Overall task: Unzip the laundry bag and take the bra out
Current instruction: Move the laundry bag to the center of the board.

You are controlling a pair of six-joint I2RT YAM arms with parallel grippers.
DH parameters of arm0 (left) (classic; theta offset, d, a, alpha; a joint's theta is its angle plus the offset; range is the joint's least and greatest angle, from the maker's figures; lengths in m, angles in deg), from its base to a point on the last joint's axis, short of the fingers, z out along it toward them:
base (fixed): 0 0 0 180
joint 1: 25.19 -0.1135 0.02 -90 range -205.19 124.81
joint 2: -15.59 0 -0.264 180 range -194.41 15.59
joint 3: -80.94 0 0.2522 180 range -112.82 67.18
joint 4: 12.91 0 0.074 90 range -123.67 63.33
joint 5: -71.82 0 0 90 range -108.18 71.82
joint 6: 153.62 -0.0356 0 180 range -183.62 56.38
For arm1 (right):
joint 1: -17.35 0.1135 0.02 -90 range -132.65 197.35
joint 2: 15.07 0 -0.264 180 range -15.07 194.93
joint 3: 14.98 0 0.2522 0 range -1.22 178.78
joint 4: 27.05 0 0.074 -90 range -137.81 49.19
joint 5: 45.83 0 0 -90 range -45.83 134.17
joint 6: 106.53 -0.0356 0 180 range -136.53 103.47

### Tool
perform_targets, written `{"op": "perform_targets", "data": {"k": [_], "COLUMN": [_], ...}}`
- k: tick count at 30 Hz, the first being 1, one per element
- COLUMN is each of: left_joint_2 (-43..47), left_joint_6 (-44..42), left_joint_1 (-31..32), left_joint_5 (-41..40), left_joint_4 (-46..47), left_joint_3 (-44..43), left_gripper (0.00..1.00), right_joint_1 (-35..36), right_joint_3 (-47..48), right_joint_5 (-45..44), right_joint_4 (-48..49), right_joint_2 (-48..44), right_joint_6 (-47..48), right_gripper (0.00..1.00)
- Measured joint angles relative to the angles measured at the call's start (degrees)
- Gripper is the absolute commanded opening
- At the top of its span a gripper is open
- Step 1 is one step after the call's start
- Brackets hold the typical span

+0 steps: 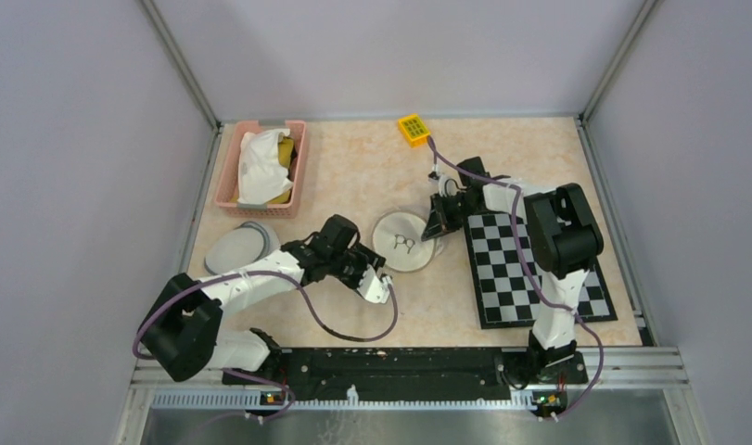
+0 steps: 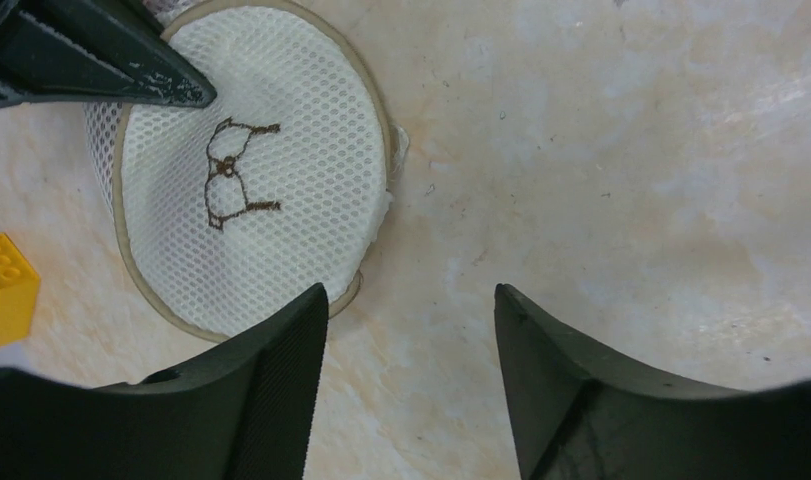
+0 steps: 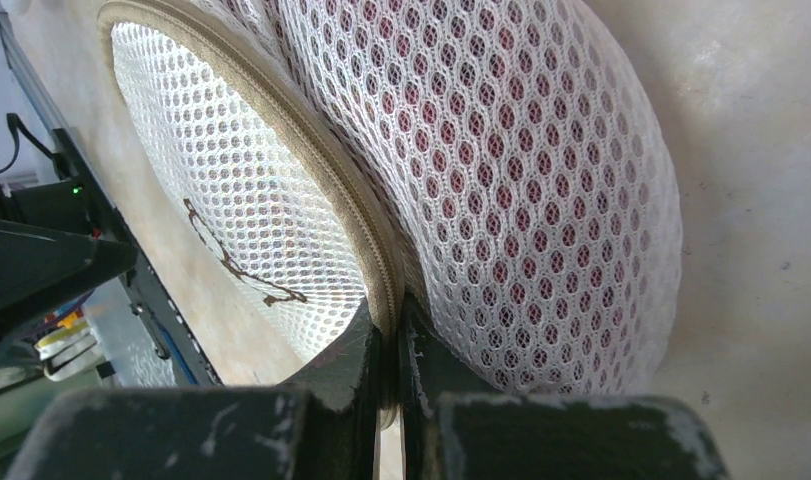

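Laundry bag lies nearly round, printed face up. Right gripper pinches its right rim; left gripper is spread beside its near-left edge.

Left arm: white links, black joints, purple cable looping out at its 6 o'clock. Right arm: mostly black, white lower link. Right fingers: black, whitish scuffs, possibly worn paint.

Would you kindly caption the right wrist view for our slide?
Right gripper shut on the zipper edge of the mesh laundry bag.
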Motion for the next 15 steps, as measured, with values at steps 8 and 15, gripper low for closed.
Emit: {"op": "perform_targets", "data": {"k": [8, 15], "left_joint_2": [-4.5, -9.5], "left_joint_6": [-7.7, -10.3], "left_joint_1": [2.2, 2.2], "left_joint_5": [-4.1, -7.2], "left_joint_4": [18.2, 26.4], "left_joint_3": [6.3, 6.8], "left_gripper": [0.53, 0.38], "right_joint_1": [0.0, 0.0], "right_joint_3": [0.7, 2.6], "right_joint_5": [-0.7, -2.2], "right_joint_4": [-0.2, -1.2], "right_joint_2": [0.3, 0.3], "right_joint_6": [1.4, 6.3], "right_gripper": [0.0, 0.02]}}
